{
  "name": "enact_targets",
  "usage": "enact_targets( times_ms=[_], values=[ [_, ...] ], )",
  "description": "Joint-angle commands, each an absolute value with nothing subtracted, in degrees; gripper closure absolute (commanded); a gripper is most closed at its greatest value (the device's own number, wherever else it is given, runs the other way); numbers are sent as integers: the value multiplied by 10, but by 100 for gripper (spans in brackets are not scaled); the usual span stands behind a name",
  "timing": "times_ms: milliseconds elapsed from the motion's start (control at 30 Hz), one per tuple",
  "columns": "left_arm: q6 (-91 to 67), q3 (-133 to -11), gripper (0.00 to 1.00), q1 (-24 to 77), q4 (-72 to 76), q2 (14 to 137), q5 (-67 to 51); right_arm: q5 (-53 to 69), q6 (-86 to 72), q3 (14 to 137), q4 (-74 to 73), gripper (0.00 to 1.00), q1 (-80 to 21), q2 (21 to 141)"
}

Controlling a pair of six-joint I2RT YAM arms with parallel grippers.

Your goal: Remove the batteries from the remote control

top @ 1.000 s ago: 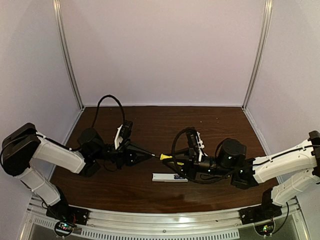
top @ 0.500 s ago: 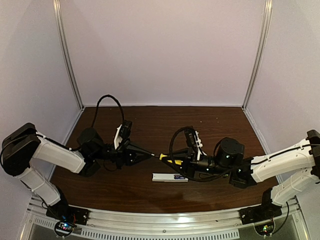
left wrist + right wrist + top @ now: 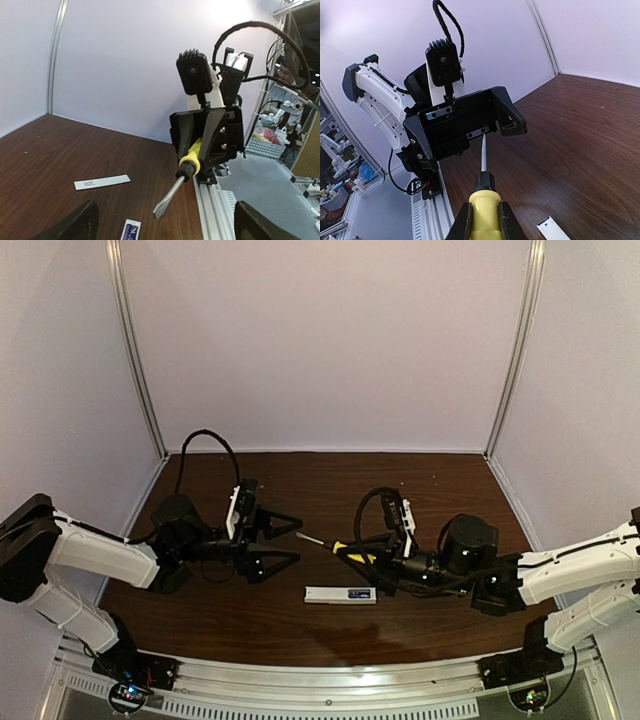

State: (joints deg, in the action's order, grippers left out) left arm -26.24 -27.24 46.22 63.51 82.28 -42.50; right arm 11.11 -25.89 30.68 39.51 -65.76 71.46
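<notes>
Left gripper [image 3: 298, 541] jaws spread wide, empty. Right gripper [image 3: 358, 558] clamped on screwdriver [image 3: 336, 546]. Remote control [image 3: 341, 594] on table between them, untouched.

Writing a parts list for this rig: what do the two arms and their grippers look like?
The left arm and right arm have white shells and black joints. The left gripper and right gripper are black, with two tapered fingers, a white bracket behind, and a looping black cable.

Left arm [image 3: 100, 555] and right arm [image 3: 570, 562] had white shells, black joints. Black cable [image 3: 255, 23] looped at each wrist. Left gripper [image 3: 298, 541] black, triangular fingers [image 3: 507, 115], finned camera housing [image 3: 442, 60].
</notes>
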Motion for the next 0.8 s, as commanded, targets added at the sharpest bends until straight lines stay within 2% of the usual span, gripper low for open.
enact_targets(
  times_ms=[0,133,300,433,633,767],
  values=[
    [-192,-260,3,460,581,802,-349,68,-268,295,339,100,-657,686],
    [-161,-258,3,460,563,806,-322,52,-274,292,303,100,-657,660],
    [-150,-261,3,460,595,869,-285,22,-277,288,254,100,-657,628],
    [-105,-297,3,460,530,898,-292,8,-283,286,223,100,-657,609],
    [-18,-279,3,460,496,889,-278,-33,-287,287,159,100,-657,569],
    [31,-285,3,460,489,921,-309,-53,-290,291,116,100,-657,546]
  ],
)
